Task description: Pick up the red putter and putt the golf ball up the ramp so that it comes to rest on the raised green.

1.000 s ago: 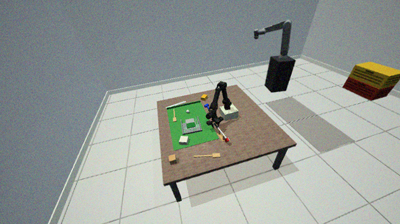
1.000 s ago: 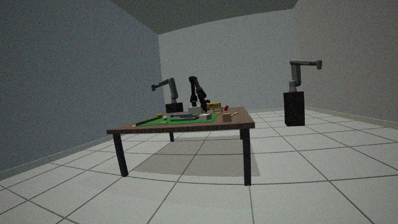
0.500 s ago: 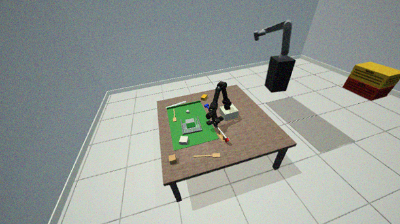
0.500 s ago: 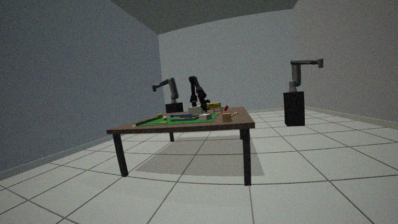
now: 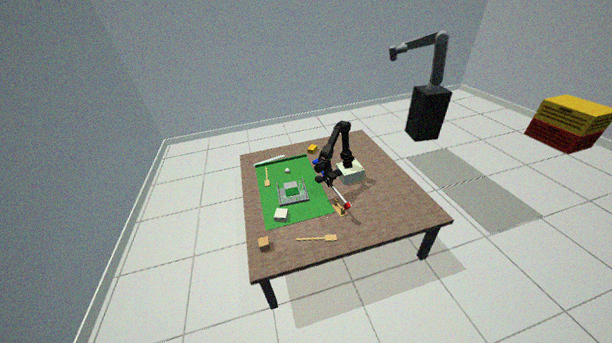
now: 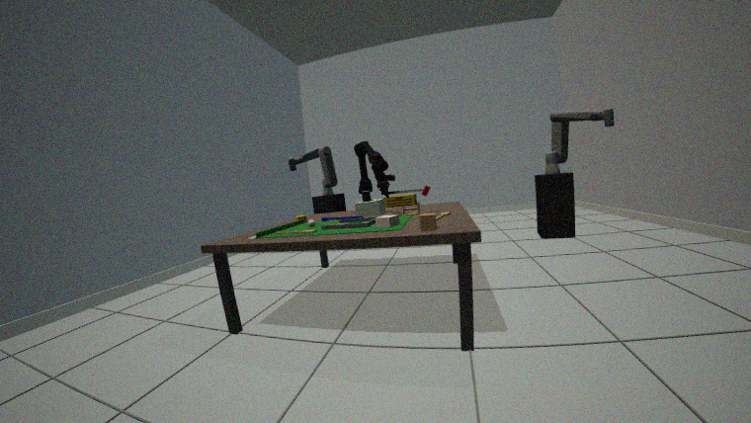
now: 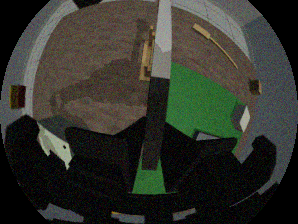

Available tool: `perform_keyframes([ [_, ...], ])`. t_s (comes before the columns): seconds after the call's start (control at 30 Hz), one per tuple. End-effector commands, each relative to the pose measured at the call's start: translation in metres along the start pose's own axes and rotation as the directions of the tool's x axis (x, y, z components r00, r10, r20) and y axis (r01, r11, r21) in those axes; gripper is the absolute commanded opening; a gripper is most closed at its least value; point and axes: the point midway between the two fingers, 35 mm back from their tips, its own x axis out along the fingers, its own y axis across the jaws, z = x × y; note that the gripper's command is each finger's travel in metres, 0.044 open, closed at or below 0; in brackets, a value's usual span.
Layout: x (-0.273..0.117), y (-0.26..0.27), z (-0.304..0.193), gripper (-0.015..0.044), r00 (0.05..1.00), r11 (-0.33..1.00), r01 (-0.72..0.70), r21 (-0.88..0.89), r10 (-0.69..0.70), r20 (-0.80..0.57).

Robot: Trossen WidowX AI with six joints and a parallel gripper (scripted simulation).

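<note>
The fingers (image 6: 386, 192) clamp the red putter (image 6: 408, 190) above the desk (image 6: 341, 242); a white block (image 5: 281, 213) and wooden stand (image 5: 340, 208) sit nearby.

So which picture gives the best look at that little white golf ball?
The top view: the small white golf ball sits in plain sight on the green mat. The exterior view shows it only as a tiny speck seen side-on. The wrist view does not show it.

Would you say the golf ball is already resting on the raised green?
No, the golf ball lies on the flat green mat, apart from the raised green.
</note>
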Motion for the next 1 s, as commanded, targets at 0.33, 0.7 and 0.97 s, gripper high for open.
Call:
perform_keyframes([
  [0.33, -0.014, -0.016, -0.019, 0.0000, 1.000, 0.995, 0.030, 0.099, -0.029, -0.007],
  [0.7, -0.031, -0.046, -0.072, 0.0000, 0.996, 0.941, 0.081, 0.330, -0.068, -0.051],
  [0.97, -0.044, -0.059, -0.115, 0.0000, 0.992, 0.864, 0.121, 0.489, -0.088, -0.090],
])
